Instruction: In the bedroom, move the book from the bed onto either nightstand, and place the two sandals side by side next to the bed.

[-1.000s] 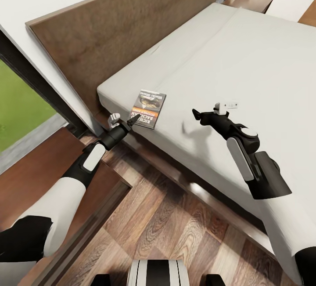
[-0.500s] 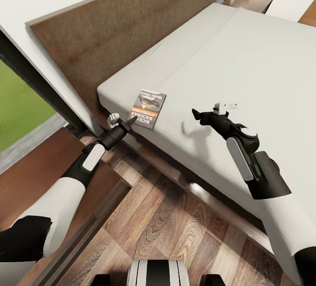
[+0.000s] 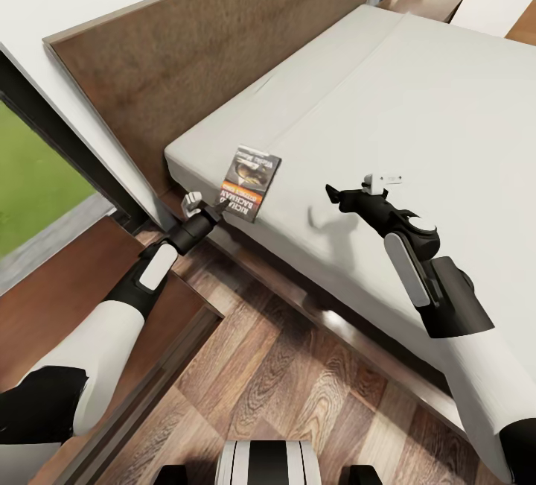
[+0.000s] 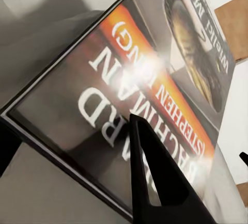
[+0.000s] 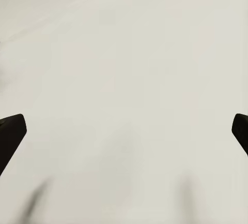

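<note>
Book (image 3: 250, 182): thin, light, glossy paperback, floppy, slip-prone; tilted at the bed (image 3: 417, 97) corner. Left claw (image 3: 217, 208) pinches its lower edge; a deeper hold suits. Right claw (image 3: 333, 192) spread, empty.

Left arm (image 3: 104, 328): glossy white upper shell, black elbow joint, black forearm with a white oblong panel, small white block at the wrist. Left gripper (image 3: 221, 207): slim black tapered fingers (image 4: 155, 177).

Right arm (image 3: 428, 276): white shell, black wrist housing, white oblong panel, round white cap, white block on top. Right gripper (image 3: 332, 194): black pointed fingers (image 5: 11, 131).

Base (image 3: 268, 463): white with black stripes.
</note>
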